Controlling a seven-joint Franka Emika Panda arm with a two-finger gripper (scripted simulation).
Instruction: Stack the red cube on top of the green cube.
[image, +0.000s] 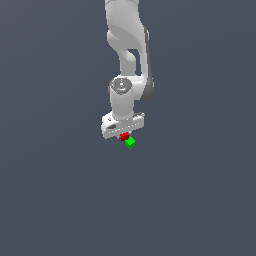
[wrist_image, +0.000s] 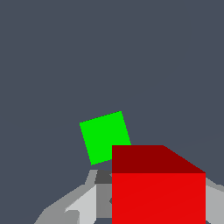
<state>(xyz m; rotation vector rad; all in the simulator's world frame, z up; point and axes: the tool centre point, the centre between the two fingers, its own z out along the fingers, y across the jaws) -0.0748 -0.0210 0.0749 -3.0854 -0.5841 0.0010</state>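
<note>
Dark slate-grey ground fills the scene. At centre, the white arm (image: 127, 55) points downward, with the gripper (image: 123, 131) clenched on the red cube (image: 124, 136). The green cube (image: 130, 142) rests on the ground, just right of and nearer than the red cube, which partly overlaps it.

Flat, matt surfaces all round

The red cube (wrist_image: 158, 192) and the green cube (wrist_image: 104, 136) look like smooth, untextured solids with no shine. The arm (image: 128, 45) and its gripper (image: 123, 131) have a smooth white shell like moulded plastic, softly shaded, with grey parts. The ground (image: 200, 200) is plain matt slate-grey.
</note>
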